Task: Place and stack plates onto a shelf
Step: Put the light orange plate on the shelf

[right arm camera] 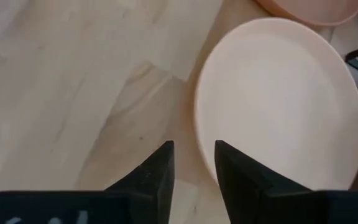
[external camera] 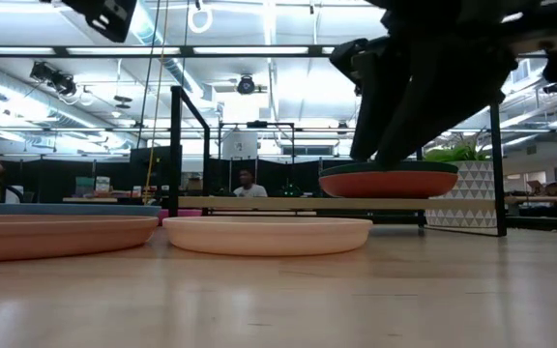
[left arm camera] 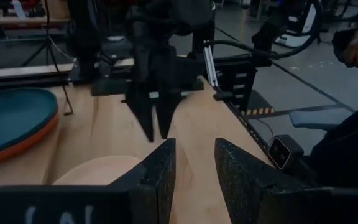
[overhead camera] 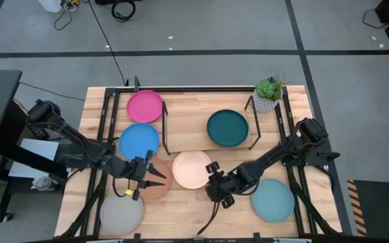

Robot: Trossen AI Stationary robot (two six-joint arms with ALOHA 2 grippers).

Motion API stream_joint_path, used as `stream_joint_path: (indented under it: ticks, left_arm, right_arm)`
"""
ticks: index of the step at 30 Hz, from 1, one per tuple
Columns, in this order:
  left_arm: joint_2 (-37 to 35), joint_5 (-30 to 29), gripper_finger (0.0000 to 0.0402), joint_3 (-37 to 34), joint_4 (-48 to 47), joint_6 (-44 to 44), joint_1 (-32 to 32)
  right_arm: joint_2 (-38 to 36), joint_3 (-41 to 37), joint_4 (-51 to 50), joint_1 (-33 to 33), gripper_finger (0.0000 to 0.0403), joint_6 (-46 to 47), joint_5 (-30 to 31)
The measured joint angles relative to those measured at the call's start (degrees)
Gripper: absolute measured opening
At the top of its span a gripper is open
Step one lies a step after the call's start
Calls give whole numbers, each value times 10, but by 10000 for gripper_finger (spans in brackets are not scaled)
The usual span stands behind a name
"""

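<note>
Right claw [overhead camera: 216, 188], fingers slightly parted and empty, hovers beside the cream plate [overhead camera: 192, 169]; it should straddle the near rim squarely. Left claw [overhead camera: 152, 177], parted, empty, waits over the tan plate [overhead camera: 159, 185].

The worktop [overhead camera: 194, 209] is showing pale wood with a visible grain and a smooth, faintly satin finish, and the shelf [overhead camera: 248, 131] is pairing thin black metal rods with a light wood board. The cream plate [right arm camera: 278, 99] and the dark teal plate [overhead camera: 227, 127] are looking matt and smooth, without glare. The right pincer [right arm camera: 193, 163] is showing dark fingers [right arm camera: 160, 168] with a finely rough, grainy surface.
</note>
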Motion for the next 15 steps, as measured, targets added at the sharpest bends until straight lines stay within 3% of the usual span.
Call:
stream_joint_path:
  ticks: [7,15]
  left_arm:
    - [32,0,119,23,-5,-48,0]
    - [35,0,119,23,-49,-89,0]
  right_arm:
    - [0,-20,40,-17,150,-39,-1]
    - [0,-68,92,-42,145,-60,-17]
